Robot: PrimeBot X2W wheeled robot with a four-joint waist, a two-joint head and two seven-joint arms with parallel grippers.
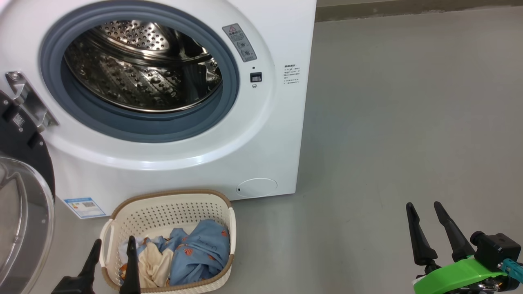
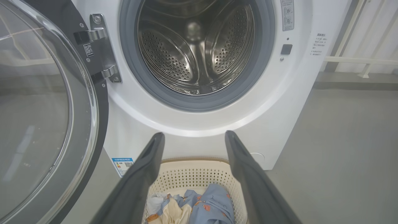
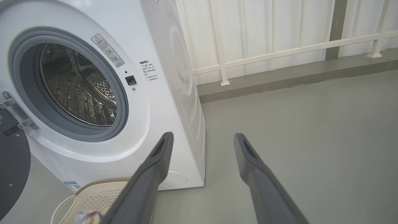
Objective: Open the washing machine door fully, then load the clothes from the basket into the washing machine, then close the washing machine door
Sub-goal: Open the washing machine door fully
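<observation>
The white washing machine [image 1: 269, 134] stands with its steel drum [image 1: 143, 69] exposed and nothing in it. The washing machine door [image 1: 20, 196], black with a clear glass bowl, hangs swung out at the left on its hinge [image 2: 99, 46]. On the floor before the machine sits the cream basket [image 1: 171, 208], holding the clothes [image 1: 196, 253]: light blue fabric with orange prints and a cream piece. My left gripper [image 1: 114, 241] is open over the basket's near left corner, empty; its wrist view looks past the gripper [image 2: 195, 134] at the clothes [image 2: 208, 205] and drum. My right gripper [image 1: 423, 206] is open and empty over bare floor at the right.
Grey floor [image 1: 408, 122] stretches wide to the right of the machine. A white railing and wall [image 3: 264, 53] run behind it above a low kerb. The open door [image 3: 12, 165] takes up the room left of the basket [image 3: 96, 196].
</observation>
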